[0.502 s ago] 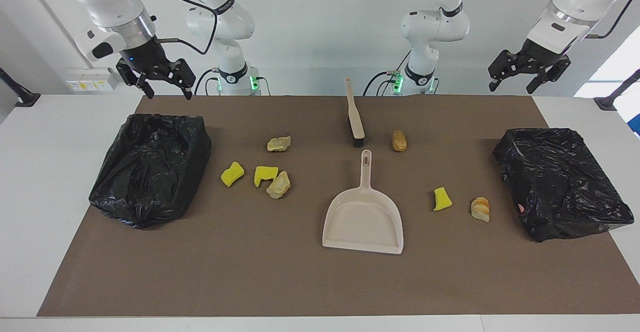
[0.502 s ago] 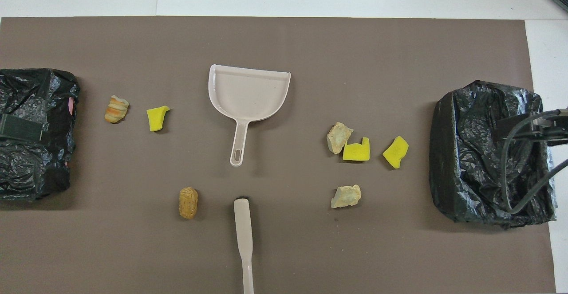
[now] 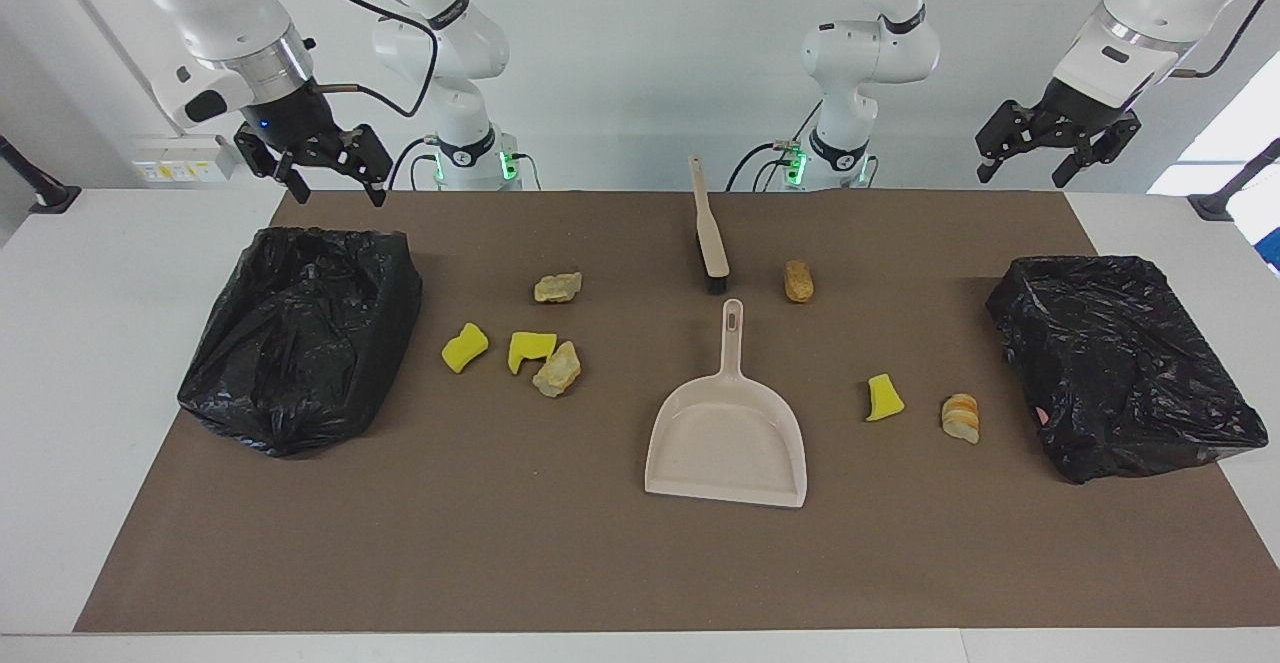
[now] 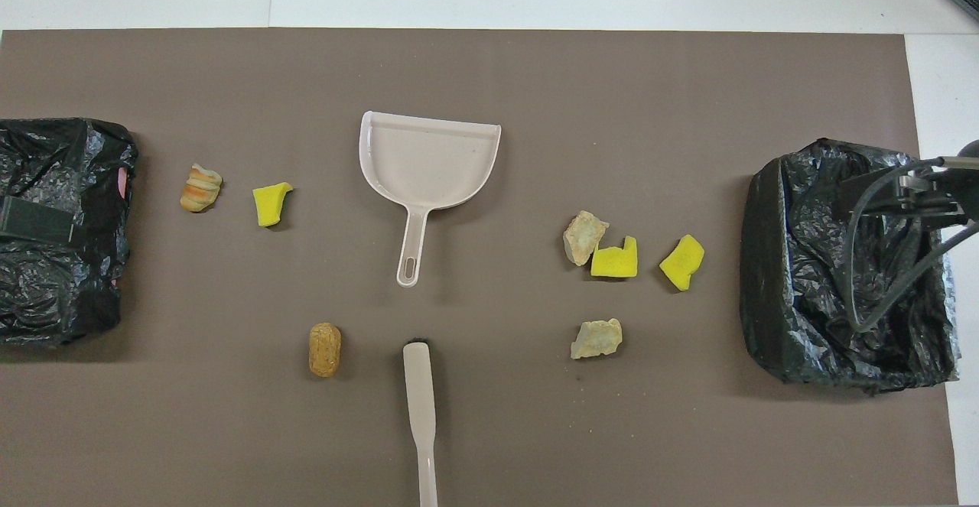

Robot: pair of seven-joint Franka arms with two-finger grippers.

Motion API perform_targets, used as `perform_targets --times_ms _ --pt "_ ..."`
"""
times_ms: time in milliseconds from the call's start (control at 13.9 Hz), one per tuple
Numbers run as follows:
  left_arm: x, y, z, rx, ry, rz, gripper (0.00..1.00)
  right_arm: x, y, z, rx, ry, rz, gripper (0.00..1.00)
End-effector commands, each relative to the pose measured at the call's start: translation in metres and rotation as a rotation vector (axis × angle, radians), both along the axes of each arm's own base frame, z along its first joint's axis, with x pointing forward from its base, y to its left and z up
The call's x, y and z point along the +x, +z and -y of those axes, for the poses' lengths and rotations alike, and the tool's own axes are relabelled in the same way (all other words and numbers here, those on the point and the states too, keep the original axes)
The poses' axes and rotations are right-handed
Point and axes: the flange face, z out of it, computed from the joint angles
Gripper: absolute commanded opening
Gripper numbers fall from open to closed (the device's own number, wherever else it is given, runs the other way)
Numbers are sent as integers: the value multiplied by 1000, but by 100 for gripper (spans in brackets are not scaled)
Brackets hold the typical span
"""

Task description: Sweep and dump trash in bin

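A smooth beige plastic dustpan [image 3: 727, 433] lies flat mid-table on the matte brown mat [image 3: 500, 543], its handle pointing toward the robots at the beige brush [image 3: 709, 228], whose dark bristles show only in the facing view. The trash is scattered on the mat: three porous yellow sponge chunks [image 3: 531, 348], two pale craggy rock-like lumps [image 3: 557, 287], a peanut-shaped tan lump [image 3: 798, 281] beside the brush, and a striped bread-like lump [image 3: 961, 417]. Crinkled glossy black bags line a bin [image 3: 300, 333] at the right arm's end and another bin [image 3: 1120, 363] at the left arm's end. The facing view shows the right gripper [image 3: 325, 175] and left gripper [image 3: 1030, 165], both raised with jaws apart, holding nothing; the overhead view catches the right gripper's body and cables over the bin.
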Motion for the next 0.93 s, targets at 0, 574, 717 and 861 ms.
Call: perform_targets --times_ms 0,574,717,861 --pt "-7 1 0 10 0 18 100 -1 0 -2 4 -18 13 100" --pt "-7 1 5 10 -9 20 100 -4 -1 3 -12 -18 10 100" --pt "-7 2 9 11 -17 21 100 -6 -4 1 -13 -15 3 100" --pt "-7 1 13 9 -20 20 100 -7 -4 -1 -14 -14 4 100"
